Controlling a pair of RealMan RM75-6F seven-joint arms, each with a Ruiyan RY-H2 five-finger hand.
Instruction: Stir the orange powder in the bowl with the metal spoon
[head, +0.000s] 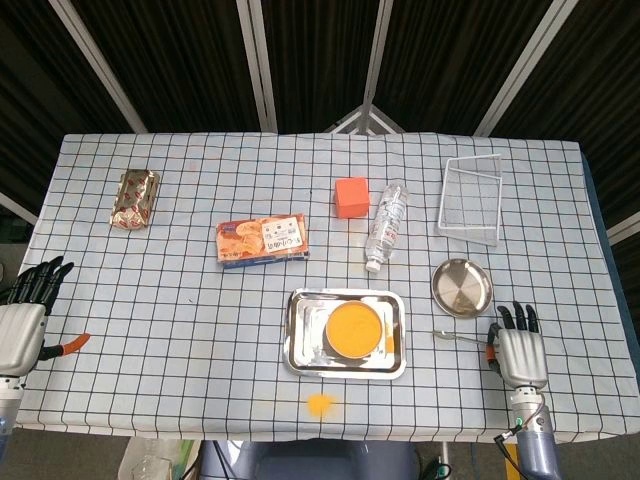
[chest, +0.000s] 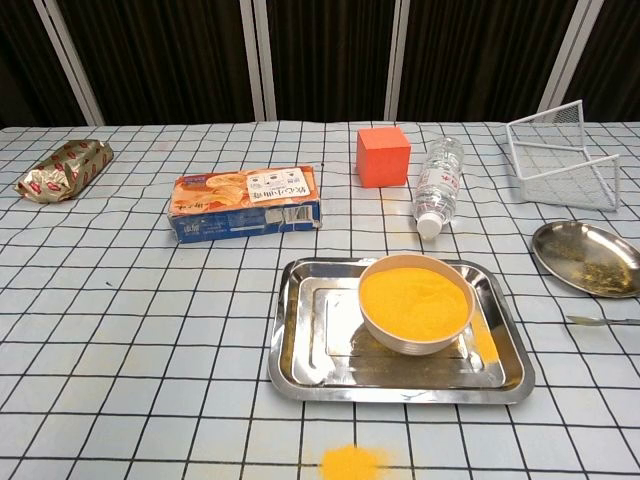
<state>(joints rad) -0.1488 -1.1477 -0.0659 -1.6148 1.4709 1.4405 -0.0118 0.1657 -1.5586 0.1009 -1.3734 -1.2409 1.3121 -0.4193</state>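
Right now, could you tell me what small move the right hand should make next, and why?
Probably move the right hand up and toward the bowl with the metal spoon. The spoon is just off the table, its handle in that hand, and the bowl of orange powder waits in the tray.
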